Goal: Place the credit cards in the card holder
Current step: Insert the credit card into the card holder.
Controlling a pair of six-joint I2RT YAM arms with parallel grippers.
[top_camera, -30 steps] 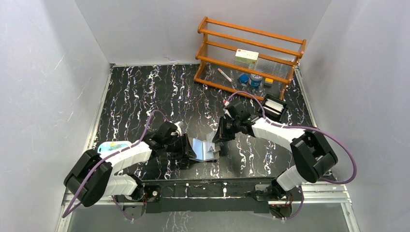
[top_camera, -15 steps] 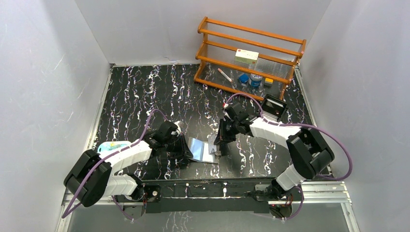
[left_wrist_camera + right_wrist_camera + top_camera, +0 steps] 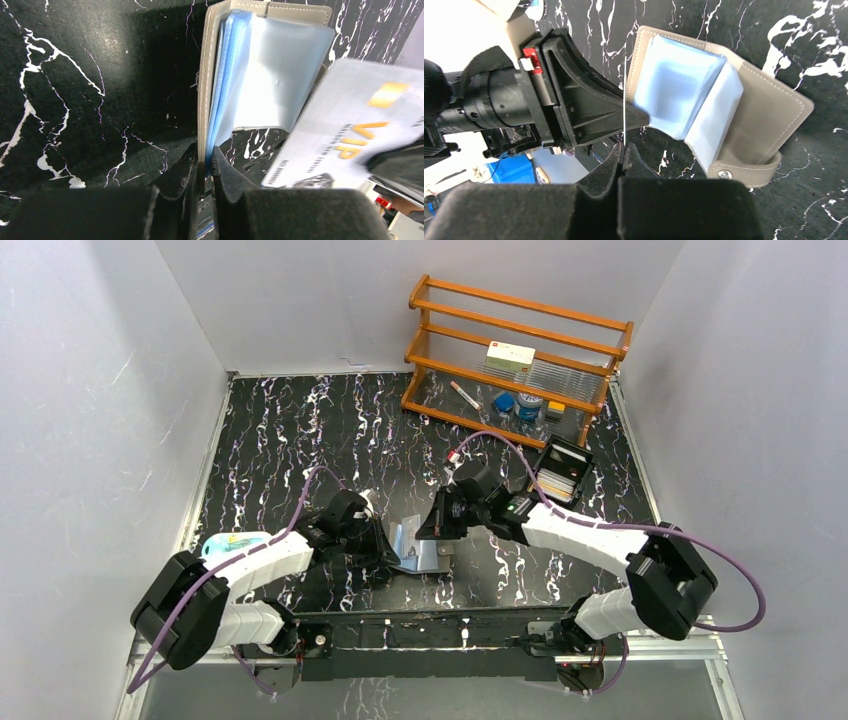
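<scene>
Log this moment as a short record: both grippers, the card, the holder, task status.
left gripper: shut on the card holder, pinching its grey cover edge
right gripper: shut on a credit card with gold VIP print
card position: close to the clear sleeves, not inside one
holder state: open, snap tab undone, sleeves fanned out
task status: this card not yet inserted

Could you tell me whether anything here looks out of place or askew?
Nothing is spilled or damaged. The card holder does not lie flat: the left fingers pinch one cover tilted up, so its clear sleeves fan out loosely. The right fingers hold a credit card beside them.
</scene>
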